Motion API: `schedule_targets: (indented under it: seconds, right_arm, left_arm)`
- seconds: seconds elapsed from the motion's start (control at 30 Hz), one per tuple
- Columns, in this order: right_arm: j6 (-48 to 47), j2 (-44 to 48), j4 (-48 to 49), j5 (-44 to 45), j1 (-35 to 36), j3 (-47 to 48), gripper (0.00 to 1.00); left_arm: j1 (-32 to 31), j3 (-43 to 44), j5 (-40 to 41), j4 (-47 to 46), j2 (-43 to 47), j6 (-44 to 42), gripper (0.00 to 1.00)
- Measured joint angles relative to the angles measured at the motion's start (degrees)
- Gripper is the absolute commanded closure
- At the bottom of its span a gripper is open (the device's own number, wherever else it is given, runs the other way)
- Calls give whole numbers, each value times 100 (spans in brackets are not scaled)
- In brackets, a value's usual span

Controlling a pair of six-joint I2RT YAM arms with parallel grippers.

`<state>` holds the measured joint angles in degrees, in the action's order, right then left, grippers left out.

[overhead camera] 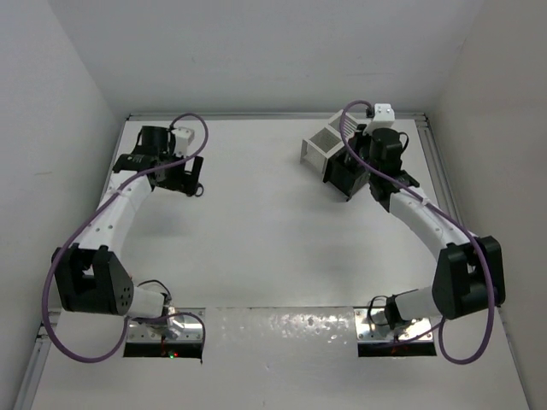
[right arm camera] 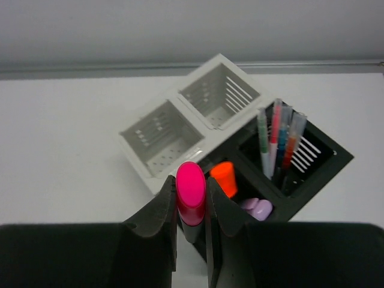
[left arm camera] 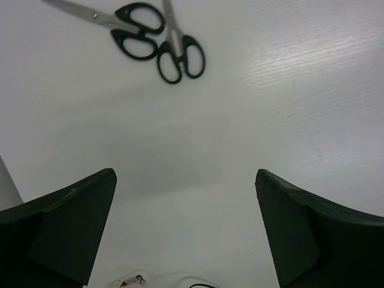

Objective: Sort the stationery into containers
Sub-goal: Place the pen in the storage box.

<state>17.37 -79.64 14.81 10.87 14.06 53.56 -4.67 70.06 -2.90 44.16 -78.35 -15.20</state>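
Two scissors [left arm camera: 114, 25] before our wide-apart left gripper [left arm camera: 186, 228], one pink highlighter [right arm camera: 191, 183] clamped by our right gripper [right arm camera: 191, 201], four pens [right arm camera: 276, 141] in black box [right arm camera: 327, 161]

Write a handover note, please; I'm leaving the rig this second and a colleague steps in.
Left gripper: jaws open, holding nothing, over the table, short of two pairs of scissors lying together.
Right gripper: shut on the pink highlighter, upright over the black box.
Done: pens, orange highlighter and purple highlighters sit in black box compartments.
Left: place the pink highlighter, then both scissors. The white box shows nothing inside.
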Motion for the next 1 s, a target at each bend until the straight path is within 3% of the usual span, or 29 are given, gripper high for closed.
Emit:
schedule_targets:
  seconds: [0.33, 0.73, 0.87, 0.9, 1.0]
  right_arm:
    - [-1060, -691, -28, -208, -313, 35, 100]
    - [-1292, -929, 815, -411, -306, -586, 100]
    - [-1239, -916, 1088, -409, -310, -728, 83]
    - [-1226, -911, 1086, -409, -310, -728, 73]
    - [-1156, -905, 966, -400, -313, -728, 58]
  left_arm:
    - [529, -33, 109, 197, -424, 160, 0]
    - [658, -173, 151, 197, -424, 157, 0]
    - [667, -188, 184, 188, -424, 157, 0]
    - [667, -188, 186, 190, -424, 157, 0]
    - [667, -188, 192, 186, -424, 155, 0]
